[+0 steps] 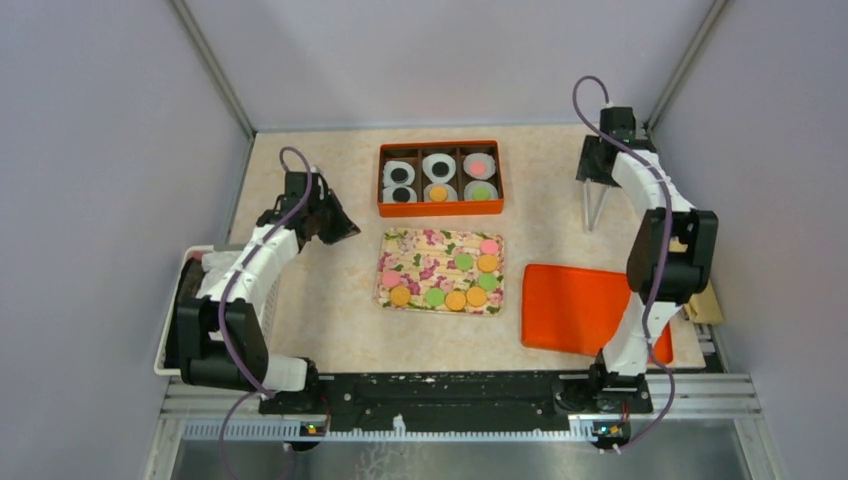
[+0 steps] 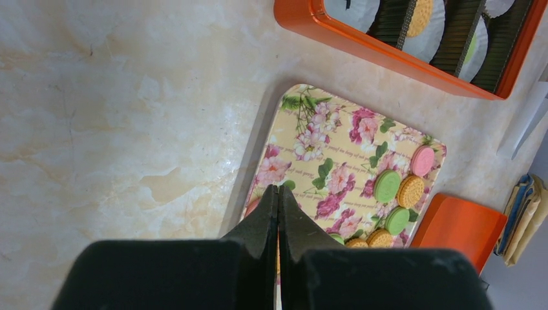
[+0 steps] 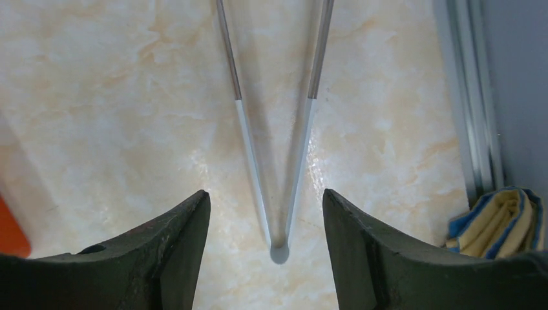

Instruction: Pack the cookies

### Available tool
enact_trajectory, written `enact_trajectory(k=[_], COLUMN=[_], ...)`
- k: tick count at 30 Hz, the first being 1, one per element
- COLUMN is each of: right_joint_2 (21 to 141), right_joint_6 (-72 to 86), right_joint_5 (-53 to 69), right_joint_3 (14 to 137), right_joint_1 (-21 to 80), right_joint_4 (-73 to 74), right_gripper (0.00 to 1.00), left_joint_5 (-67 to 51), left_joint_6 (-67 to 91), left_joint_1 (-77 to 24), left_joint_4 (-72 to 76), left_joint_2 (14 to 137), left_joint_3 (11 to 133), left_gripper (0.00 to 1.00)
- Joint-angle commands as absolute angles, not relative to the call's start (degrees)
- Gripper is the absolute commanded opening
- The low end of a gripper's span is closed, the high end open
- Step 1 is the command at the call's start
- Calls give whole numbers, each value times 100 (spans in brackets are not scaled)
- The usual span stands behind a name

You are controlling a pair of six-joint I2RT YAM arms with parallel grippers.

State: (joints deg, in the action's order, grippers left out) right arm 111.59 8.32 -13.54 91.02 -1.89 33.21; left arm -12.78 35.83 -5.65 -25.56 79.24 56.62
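Note:
Several cookies, pink (image 1: 489, 246), green (image 1: 464, 262) and orange (image 1: 456, 300), lie on a floral tray (image 1: 425, 255). They also show in the left wrist view (image 2: 388, 185). An orange box (image 1: 440, 147) behind it holds white paper cups with black (image 1: 400, 174), orange, pink and green cookies. My left gripper (image 1: 350, 231) is shut and empty, hovering at the tray's left edge (image 2: 278, 188). My right gripper (image 1: 596, 178) is open (image 3: 265, 192) over the arms of metal tongs (image 3: 279, 248) lying on the table, with a finger on each side.
An orange lid (image 1: 580, 305) lies at the near right. A white basket (image 1: 172, 320) stands at the left edge. A folded cloth (image 3: 494, 219) lies by the right rail. The tongs (image 1: 590, 212) point toward the far side.

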Motion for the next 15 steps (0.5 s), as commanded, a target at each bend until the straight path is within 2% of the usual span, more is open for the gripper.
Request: enact_trajectory(k=[1,9,15], right_joint_2=[9963,8644,7930], right_joint_6=[1027,1688,2155], right_joint_5=[-1291,-1438,-1732], right_joint_3=[8800,7534,6330], right_joint_1=[-46,1398,2541], right_joint_4=[3153,3510,3868], right_gripper=[63,54,52], left_joint_5=[-1467,-1573,-1609], left_joint_6=[3576,3410,3349], left_joint_1=[-543,-584,-598], left_joint_4=[-2230,-2061,-2100], left_joint_2=[7698,7595,7516], left_joint_3=[5737,5902,5932], left_gripper=[2,12,14])
